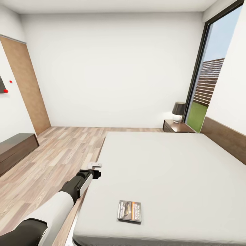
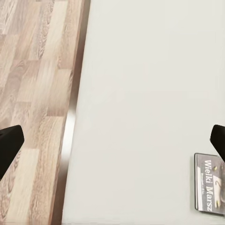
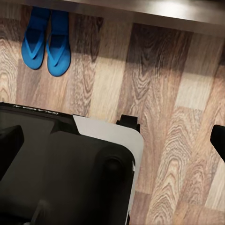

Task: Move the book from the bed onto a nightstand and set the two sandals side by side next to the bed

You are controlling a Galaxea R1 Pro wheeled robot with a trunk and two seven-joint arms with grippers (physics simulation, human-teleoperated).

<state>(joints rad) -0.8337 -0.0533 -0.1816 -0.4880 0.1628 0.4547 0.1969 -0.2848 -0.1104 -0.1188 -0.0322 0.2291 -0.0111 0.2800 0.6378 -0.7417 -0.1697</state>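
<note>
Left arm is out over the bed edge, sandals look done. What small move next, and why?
Probably ease the open left gripper toward the book. The book still lies flat on the bed near its foot, untouched, off to one side of the gripper in the left wrist view. The two blue sandals already sit side by side on the floor, so the book is what remains.

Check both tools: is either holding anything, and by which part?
Nothing is held. The left tool is open above the bed edge; the book lies free. The right tool is open over the floor.
</note>
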